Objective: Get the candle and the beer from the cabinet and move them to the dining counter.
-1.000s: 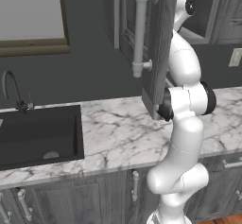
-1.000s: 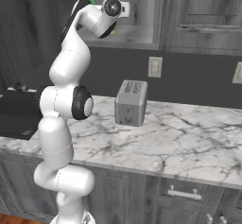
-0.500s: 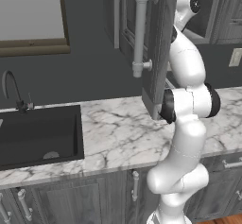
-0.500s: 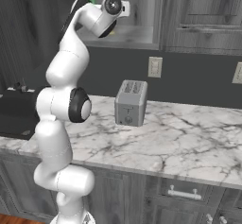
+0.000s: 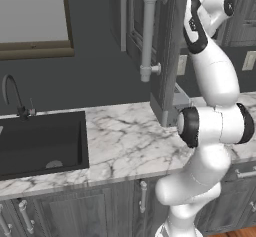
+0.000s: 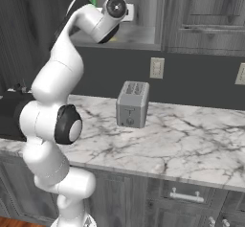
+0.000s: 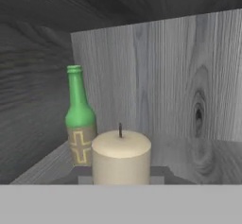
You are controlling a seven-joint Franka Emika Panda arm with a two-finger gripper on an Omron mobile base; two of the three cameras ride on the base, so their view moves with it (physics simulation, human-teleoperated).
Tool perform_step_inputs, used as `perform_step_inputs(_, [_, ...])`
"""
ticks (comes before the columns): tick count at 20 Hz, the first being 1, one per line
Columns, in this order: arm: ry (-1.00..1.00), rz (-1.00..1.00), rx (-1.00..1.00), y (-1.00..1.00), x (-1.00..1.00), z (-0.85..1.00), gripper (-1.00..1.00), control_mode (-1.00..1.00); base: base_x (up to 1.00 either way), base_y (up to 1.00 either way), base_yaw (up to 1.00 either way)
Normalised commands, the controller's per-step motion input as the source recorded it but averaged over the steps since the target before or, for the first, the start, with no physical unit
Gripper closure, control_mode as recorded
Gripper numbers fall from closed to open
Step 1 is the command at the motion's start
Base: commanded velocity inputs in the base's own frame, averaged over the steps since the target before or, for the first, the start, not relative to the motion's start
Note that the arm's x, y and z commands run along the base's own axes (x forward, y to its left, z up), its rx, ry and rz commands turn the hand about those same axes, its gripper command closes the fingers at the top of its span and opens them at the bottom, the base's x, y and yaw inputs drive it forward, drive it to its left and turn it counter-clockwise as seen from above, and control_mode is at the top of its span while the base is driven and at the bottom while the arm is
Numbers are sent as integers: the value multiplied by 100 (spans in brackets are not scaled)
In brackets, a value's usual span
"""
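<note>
The cabinet [image 5: 167, 56] stands open above the worktop, its door swung out. The arm [image 5: 212, 76] reaches up into it; over the last second its elbow has sunk lower beneath the cabinet, while the wrist has drawn back towards the cabinet's open front. Inside the cabinet, the beer [image 7: 79, 124] stands upright near the left wall. The candle [image 7: 121, 157] sits just in front of it, closest to the open front and dead ahead of the gripper [image 6: 128, 13]. The jaws are clamped on the candle. Both items are still in the cabinet, but the arm is already drawing the candle out.
</note>
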Motion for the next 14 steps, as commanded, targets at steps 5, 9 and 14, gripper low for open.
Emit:
perform_step_inputs(5, [0,-1,0,0,-97,-14,100,-100,0,0,0])
perform_step_inputs(9, [0,-5,0,0,-100,-2,100,-100,0,0,0])
perform_step_inputs(14, [0,-6,0,0,-98,0,100,-100,0,0,0])
